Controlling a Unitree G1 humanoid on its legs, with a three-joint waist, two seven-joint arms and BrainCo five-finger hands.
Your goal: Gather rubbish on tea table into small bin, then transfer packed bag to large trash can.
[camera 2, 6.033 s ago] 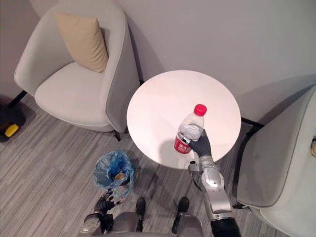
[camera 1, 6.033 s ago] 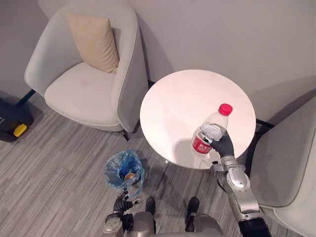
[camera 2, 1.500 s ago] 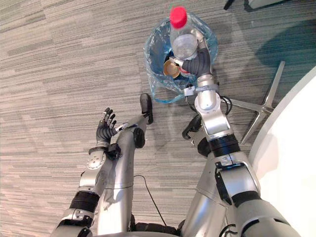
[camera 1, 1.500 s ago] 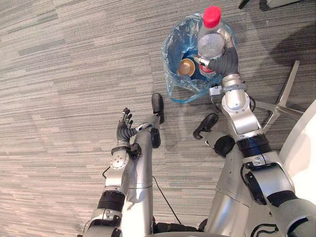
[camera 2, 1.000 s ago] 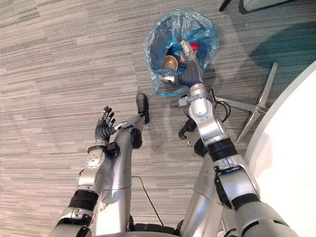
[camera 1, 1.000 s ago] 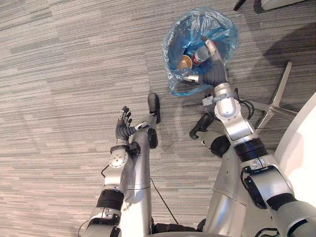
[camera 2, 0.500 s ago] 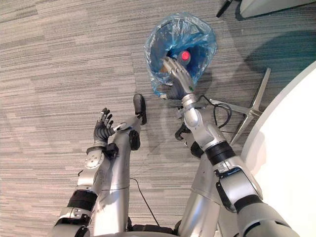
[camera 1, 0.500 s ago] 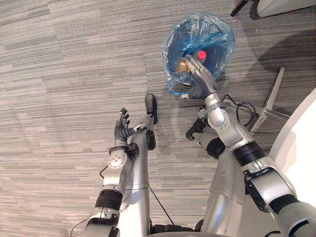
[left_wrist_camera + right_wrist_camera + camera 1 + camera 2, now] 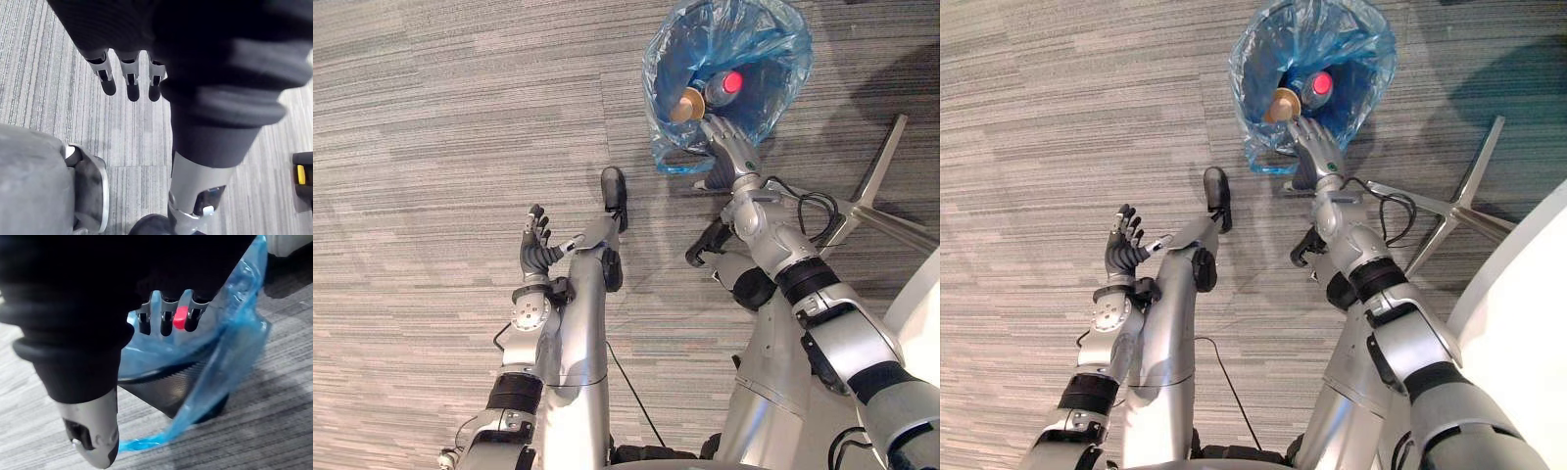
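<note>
The small bin (image 9: 677, 147), lined with a blue plastic bag (image 9: 759, 49), stands on the carpet. Inside it lies the clear bottle with a red cap (image 9: 732, 82) beside a brown cup (image 9: 686, 105). My right hand (image 9: 728, 147) hovers at the bin's near rim with straight fingers and holds nothing. In the right wrist view the fingers (image 9: 166, 320) point at the red cap (image 9: 180, 317) above the bag (image 9: 234, 333). My left hand (image 9: 536, 250) hangs open over the carpet, well to the left of the bin.
The tea table's metal legs (image 9: 876, 186) spread on the floor right of the bin. The table's white edge (image 9: 1538, 313) shows at the far right. Grey striped carpet (image 9: 440, 147) lies open to the left.
My right hand carried the bottle from the table to over the bin, let it drop in, and has drawn back to the near rim. The camera now looks down at the floor.
</note>
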